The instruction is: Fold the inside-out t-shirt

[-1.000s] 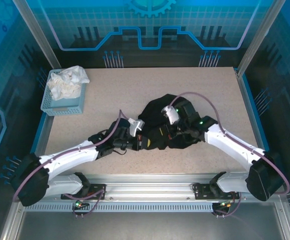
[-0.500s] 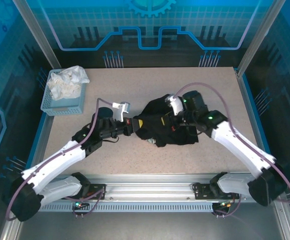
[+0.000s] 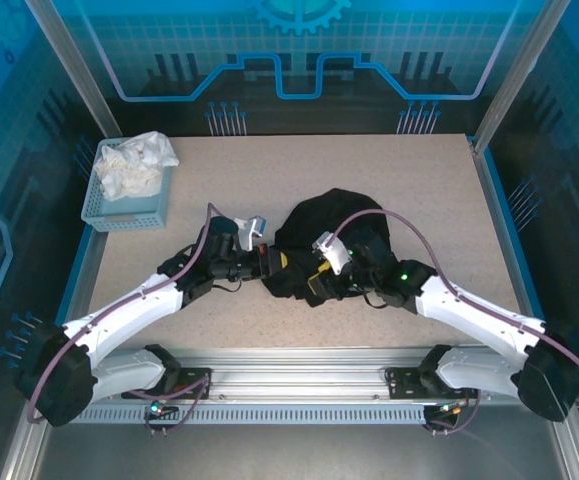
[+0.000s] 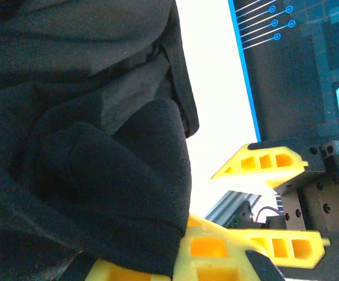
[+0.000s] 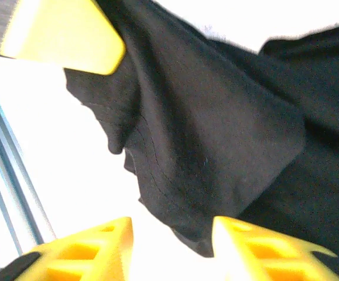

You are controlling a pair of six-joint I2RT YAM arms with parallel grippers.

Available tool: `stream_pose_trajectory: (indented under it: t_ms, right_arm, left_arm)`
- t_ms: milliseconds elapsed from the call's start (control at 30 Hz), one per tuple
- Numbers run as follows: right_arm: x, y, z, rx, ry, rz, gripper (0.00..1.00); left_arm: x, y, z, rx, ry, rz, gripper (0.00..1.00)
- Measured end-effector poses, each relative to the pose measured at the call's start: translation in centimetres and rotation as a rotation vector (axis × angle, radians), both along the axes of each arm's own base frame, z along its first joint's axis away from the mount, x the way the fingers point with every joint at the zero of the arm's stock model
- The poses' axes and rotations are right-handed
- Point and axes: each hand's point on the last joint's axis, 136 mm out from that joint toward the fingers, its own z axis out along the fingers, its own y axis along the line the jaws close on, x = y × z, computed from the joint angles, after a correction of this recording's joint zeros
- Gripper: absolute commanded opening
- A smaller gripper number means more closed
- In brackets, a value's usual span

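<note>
The inside-out t-shirt is a bunched black heap in the middle of the table; no print shows. My left gripper is at its left edge, shut on a fold of the black fabric, which bulges over its yellow fingers. My right gripper is at the heap's near edge, close to the left one. Its yellow fingers stand apart, open, and a loose corner of the shirt hangs just ahead of the gap without being pinched.
A light blue basket with a white cloth stands at the far left of the table. The metal rail runs along the near edge. Blue enclosure walls close in the table on the left, right and far sides.
My right gripper has opened and let go of the shirt, moving nearer. The left gripper stays shut on the fabric, and the shirt has sunk into a rounder heap.
</note>
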Motion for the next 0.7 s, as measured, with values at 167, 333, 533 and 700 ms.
stream_pose_trajectory:
  t_ms: [167,333,533,700]
  right_arm:
    - [0.4,1.7,-1.1,-0.004,-0.067,0.048,0.55]
    - [1.2,2.7,-2.2,-0.015,-0.08,0.058,0.54]
    - [-1.0,3.0,-1.2,0.037,-0.037,0.167,0.58]
    - [-1.9,2.3,1.6,0.148,-0.025,0.212,0.6]
  left_arm:
    - [-0.1,-0.5,1.3,-0.048,0.025,-0.007,0.0]
    - [-0.7,-0.2,2.3,-0.041,0.031,-0.012,0.03]
    - [-2.5,2.0,0.9,0.079,0.047,-0.005,0.04]
    - [-5.6,4.6,-5.0,0.194,0.152,0.004,0.09]
